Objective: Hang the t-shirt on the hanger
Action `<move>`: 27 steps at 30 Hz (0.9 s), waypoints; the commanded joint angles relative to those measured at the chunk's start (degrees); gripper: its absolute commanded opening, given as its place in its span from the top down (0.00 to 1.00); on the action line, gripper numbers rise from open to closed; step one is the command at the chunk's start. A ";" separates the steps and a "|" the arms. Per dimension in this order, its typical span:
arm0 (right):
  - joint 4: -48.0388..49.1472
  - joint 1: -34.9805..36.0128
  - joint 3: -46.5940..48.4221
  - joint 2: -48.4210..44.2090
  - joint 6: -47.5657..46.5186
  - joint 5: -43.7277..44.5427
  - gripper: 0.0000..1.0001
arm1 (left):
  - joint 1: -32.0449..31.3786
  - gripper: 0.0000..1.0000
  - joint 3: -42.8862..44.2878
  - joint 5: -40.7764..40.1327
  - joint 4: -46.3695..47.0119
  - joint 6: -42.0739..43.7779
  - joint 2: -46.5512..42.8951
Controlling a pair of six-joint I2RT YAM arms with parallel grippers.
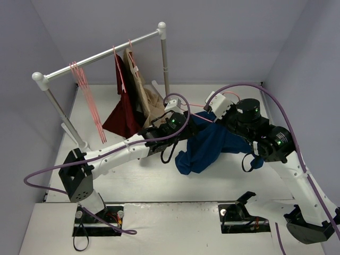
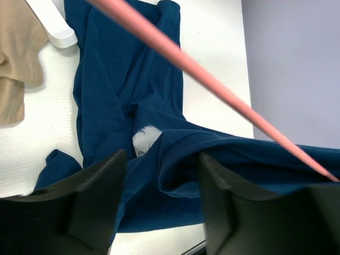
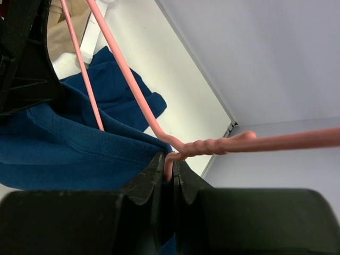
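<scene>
Here the right end effector (image 3: pixel 170 159) is clenching the hanger (image 3: pixel 133 85) at the twisted wire just below its hook, and the jaws are showing no gap around the wire. From that grip the hanger's two pink arms are running away from the right wrist toward the left arm, so its long axis is pointing across the gap between the two arms.

The t-shirt (image 1: pixel 204 146) is hanging in a bunch between the two arms, part draped over the hanger wire and the rest trailing down onto the surface (image 1: pixel 138 180). In the right wrist view one pink arm is disappearing into the blue cloth, while the other is staying bare above it.

The left end effector (image 2: pixel 162 159) is at the cloth. Its fingers (image 2: pixel 95 202) are standing apart, holding nothing, with the ribbed collar fold lying right in the gap between them and just beyond the tips. The bare pink wire is crossing diagonally over that fold, close above it. Judging by this, the next move is turning on the left side taking the collar and drawing it along the wire.
</scene>
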 commanded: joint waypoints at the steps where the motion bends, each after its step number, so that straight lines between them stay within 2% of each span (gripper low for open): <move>1: 5.59 -0.05 -0.13 -0.50 0.38 1.24 1.00 | -0.38 0.60 2.79 1.33 2.63 -2.81 0.66; 8: 5.83 -0.05 -0.82 -0.91 0.89 1.63 1.00 | -0.35 0.84 2.08 2.61 2.72 -3.36 0.69; 9: 5.83 -0.05 -1.00 -1.03 0.95 1.81 1.00 | -0.35 0.91 2.26 2.37 2.30 -2.89 0.28; 12: 5.74 -0.05 -1.87 -2.15 1.35 2.09 1.00 | 0.65 1.00 2.07 1.28 0.63 -0.99 -1.14; 19: 5.65 -0.11 -4.65 -5.91 2.90 1.66 1.00 | 6.47 1.00 0.77 5.02 0.89 6.19 -4.11; 27: 5.56 -0.05 -8.51 -9.67 4.32 -0.16 1.00 | 11.97 1.00 7.47 9.17 -4.72 15.58 -4.39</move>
